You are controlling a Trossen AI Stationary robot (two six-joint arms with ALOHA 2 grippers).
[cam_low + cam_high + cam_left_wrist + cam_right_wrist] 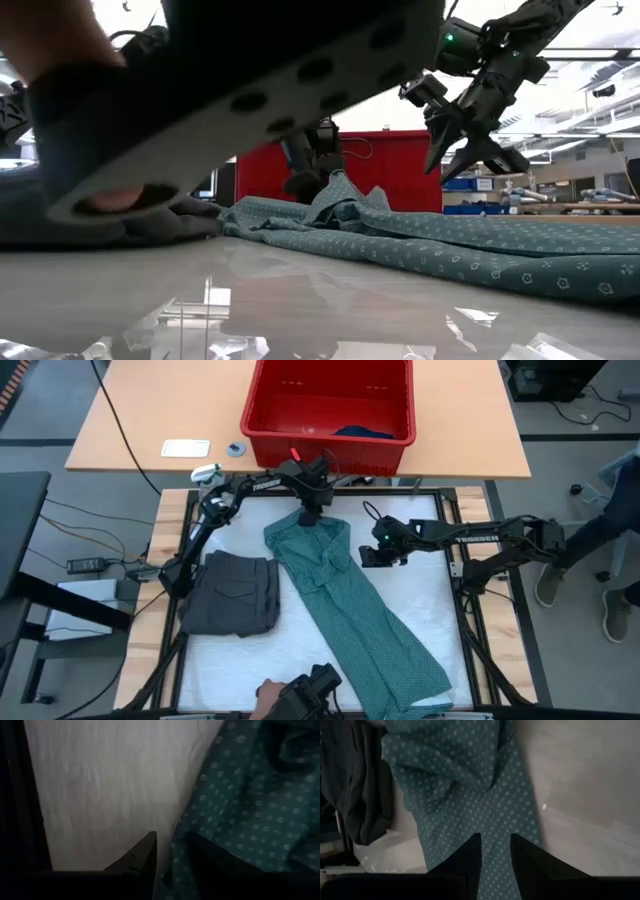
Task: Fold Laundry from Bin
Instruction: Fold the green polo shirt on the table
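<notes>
Spreading step: left gripper point(308, 517) is closing on the shirt point(350, 610), it seems; right gripper point(372, 553) hovers part-open, holding nothing. Next, grip the opposite edge.

You see the teal dotted garment point(440, 245) lying across the worktop point(300, 310), one end effector point(312, 180) down at its bunched edge before the red bin point(400, 165), another end effector point(470, 150) raised above.

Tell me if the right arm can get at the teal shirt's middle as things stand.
Probably yes: the right gripper hangs above the mat just beside the teal shirt, and nothing lies between them.
</notes>
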